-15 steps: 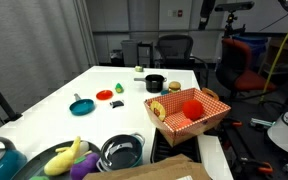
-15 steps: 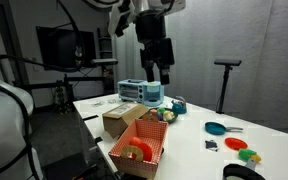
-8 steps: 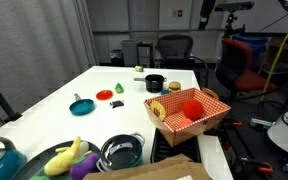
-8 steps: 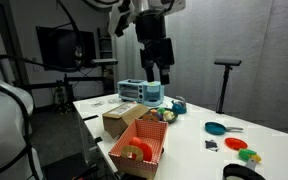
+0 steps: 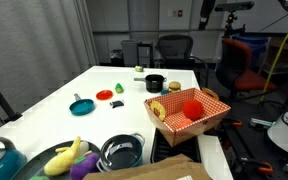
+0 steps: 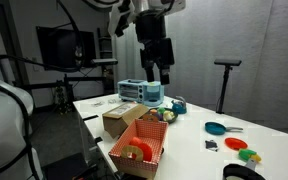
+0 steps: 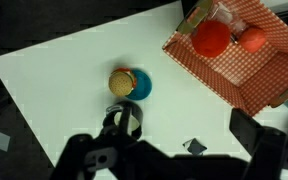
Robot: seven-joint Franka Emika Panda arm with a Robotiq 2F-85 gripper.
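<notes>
My gripper (image 6: pixel 157 72) hangs high above the white table (image 6: pixel 194 140), open and empty. In the wrist view its fingers (image 7: pixel 179 140) frame bare tabletop and a small black square (image 7: pixel 192 147). Nearest below are a black pot (image 7: pixel 124 120) and a blue bowl beside a toy burger (image 7: pixel 129 85). A red-checkered basket (image 7: pixel 246 50) with a red object (image 7: pixel 211 38) and an orange one (image 7: pixel 252 38) lies at the upper right. The basket also shows in both exterior views (image 5: pixel 189 112) (image 6: pixel 139 150).
The table also holds a black pot (image 5: pixel 155 84), a blue pan (image 5: pixel 81 105), a red plate (image 5: pixel 104 95), a metal bowl (image 5: pixel 122 152), toy fruit (image 5: pixel 69 158) and a cardboard box (image 6: pixel 119 122). Office chairs (image 5: pixel 174 48) stand beyond the table's far end.
</notes>
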